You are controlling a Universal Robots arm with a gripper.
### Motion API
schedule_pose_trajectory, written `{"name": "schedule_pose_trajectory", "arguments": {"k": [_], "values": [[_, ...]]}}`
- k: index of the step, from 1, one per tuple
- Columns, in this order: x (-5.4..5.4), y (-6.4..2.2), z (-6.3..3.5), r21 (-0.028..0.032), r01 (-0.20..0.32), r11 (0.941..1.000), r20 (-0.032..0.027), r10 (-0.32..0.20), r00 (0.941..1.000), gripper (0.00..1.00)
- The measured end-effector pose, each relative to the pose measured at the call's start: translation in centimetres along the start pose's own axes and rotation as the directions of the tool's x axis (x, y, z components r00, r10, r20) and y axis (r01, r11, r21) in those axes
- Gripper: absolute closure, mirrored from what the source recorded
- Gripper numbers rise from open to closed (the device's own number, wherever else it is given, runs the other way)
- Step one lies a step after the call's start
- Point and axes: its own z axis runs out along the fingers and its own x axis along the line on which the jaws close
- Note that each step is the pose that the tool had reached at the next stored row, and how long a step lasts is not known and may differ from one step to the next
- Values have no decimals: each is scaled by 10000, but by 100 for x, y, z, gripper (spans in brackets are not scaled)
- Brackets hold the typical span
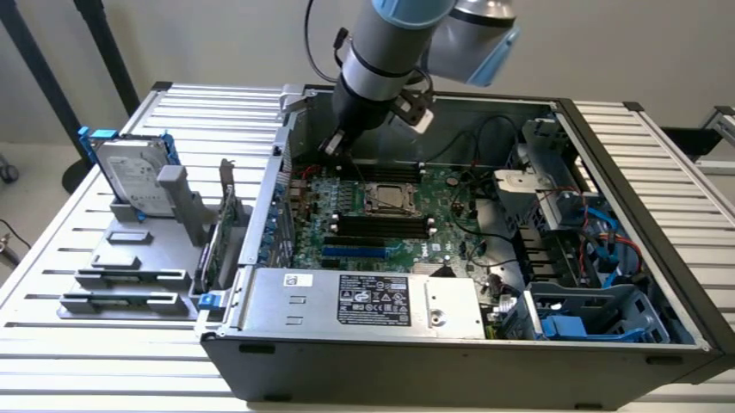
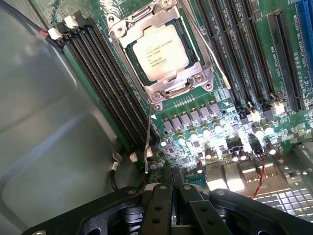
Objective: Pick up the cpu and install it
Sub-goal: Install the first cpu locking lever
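Green motherboard (image 2: pixel 205 125) with black memory slots (image 2: pixel 110 90). The cpu (image 2: pixel 160 52) has a silver top with dark printed lettering and sits in a silver socket frame (image 2: pixel 172 89). Black gripper (image 2: pixel 172 177). In the exterior view: silver hard drive (image 1: pixel 129 172), blue drive frame (image 1: pixel 99 138), grey arm (image 1: pixel 379 60) with pale blue caps, white slatted table (image 1: pixel 69 344).

Print on cpu (image 2: pixel 160 52) — illegibly small

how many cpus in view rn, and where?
1. The cpu sits in the motherboard socket inside the open case. The gray parts stand on the exterior view's left could hide another.
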Motion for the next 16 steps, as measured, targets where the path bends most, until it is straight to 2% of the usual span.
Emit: {"name": "schedule_pose_trajectory", "arguments": {"k": [2, 4, 12, 16], "values": [[-12, -21, 19, -20, -63, 10000, -81, 63, 9999, 89], [-16, -29, 29, -69, -122, 9999, -185, 120, 9998, 89], [-10, -36, 46, -384, -365, 9986, -659, 339, 9972, 89], [-18, -49, 50, -449, -570, 9974, -800, 533, 9954, 89]]}}
